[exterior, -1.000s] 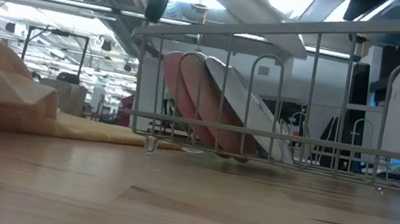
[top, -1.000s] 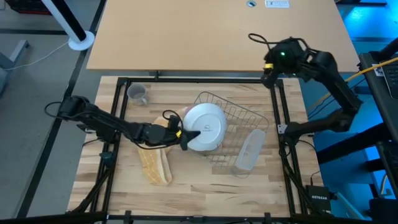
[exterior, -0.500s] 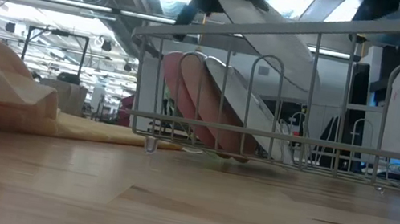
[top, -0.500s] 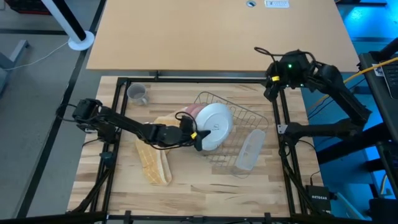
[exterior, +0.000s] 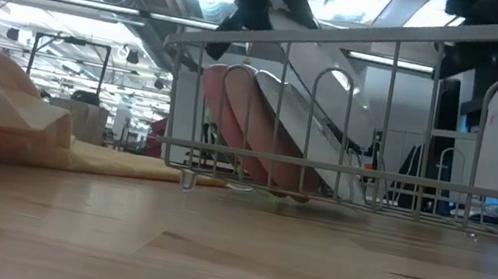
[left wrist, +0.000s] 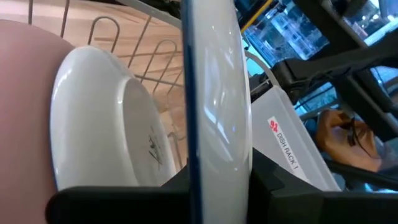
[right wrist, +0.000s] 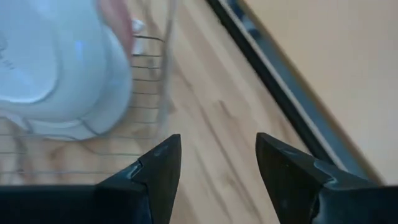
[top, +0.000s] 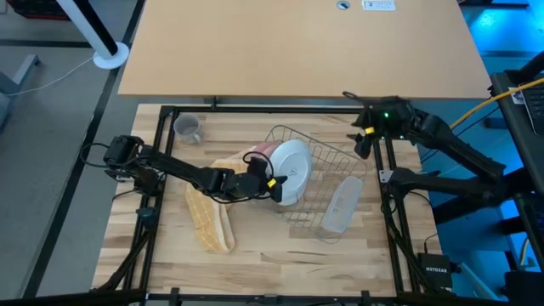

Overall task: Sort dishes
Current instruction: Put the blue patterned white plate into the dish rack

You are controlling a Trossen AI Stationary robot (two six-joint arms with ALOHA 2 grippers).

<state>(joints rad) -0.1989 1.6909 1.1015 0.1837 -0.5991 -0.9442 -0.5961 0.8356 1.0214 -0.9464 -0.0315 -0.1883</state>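
At the table's far-left corner a small grey mug (top: 188, 128) stands alone, well apart from both arms. Moving rightward, the yellow checked cloth (top: 212, 223) lies bunched on the wood beside the left arm, which reaches across it toward the wire dish rack (top: 336, 161). The left gripper (top: 270, 184) is clenched on the near rim of a white plate (top: 290, 171), holding it on edge and tilted over the rack's left end. In the left wrist view that plate (left wrist: 214, 99) runs edge-on straight out from the fingers, with a white plate (left wrist: 102, 118) already racked just beside it and a pink dish (left wrist: 22, 118) beyond that. So the slot it must drop into lies directly below, and the plate's face looks roughly parallel to the racked dishes. A clear plastic tray (top: 340, 204) leans at the rack's right side. Farthest right, the right gripper (top: 364, 134) hovers near the rack's far-right corner with its jaws spread and empty, the farther arm from the plate.
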